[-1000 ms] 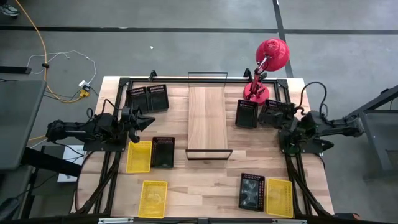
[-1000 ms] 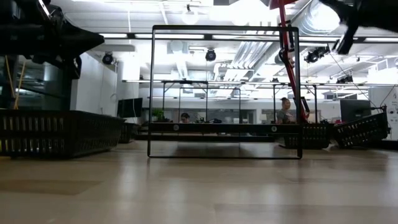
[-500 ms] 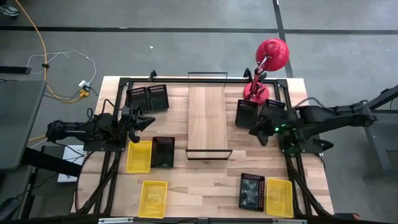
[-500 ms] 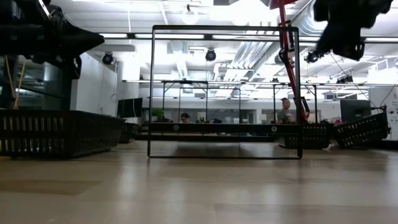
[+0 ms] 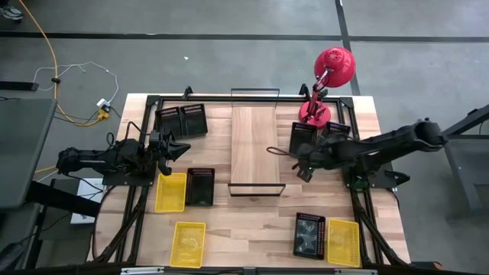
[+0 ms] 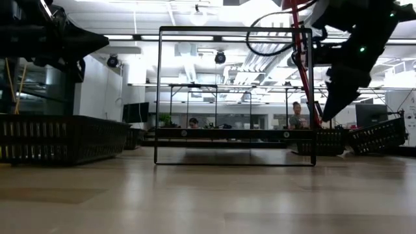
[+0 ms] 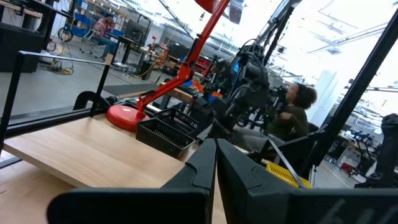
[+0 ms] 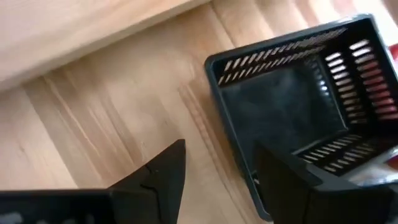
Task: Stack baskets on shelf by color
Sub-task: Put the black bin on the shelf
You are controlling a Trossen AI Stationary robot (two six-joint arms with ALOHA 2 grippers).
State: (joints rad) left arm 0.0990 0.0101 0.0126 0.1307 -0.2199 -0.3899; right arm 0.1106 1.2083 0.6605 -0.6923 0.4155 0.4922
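Observation:
The shelf [image 5: 256,145] lies mid-table, its wire end frame [image 6: 234,97] upright. A black basket [image 5: 302,138] sits flat on the table just right of it. My right gripper [image 5: 303,166] hangs open above this basket's near end [image 8: 245,152], one finger over bare table and the other over the basket's near wall, clear of it in the low view [image 6: 329,107]. My left gripper [image 5: 180,147] waits shut at the left edge, above a yellow basket [image 5: 171,191] and a black one [image 5: 200,186]. Two black baskets [image 5: 182,121] sit far left.
A red desk lamp [image 5: 325,84] stands at the far right with a tilted black basket [image 5: 337,131] beside its base. Near the front edge lie a yellow basket [image 5: 189,244], a black basket [image 5: 309,234] and another yellow one [image 5: 343,242]. People sit in the room beyond.
My right arm has swung from the table's right edge toward the shelf and come down, its gripper now over the near end of the black basket beside the shelf. No basket has moved.

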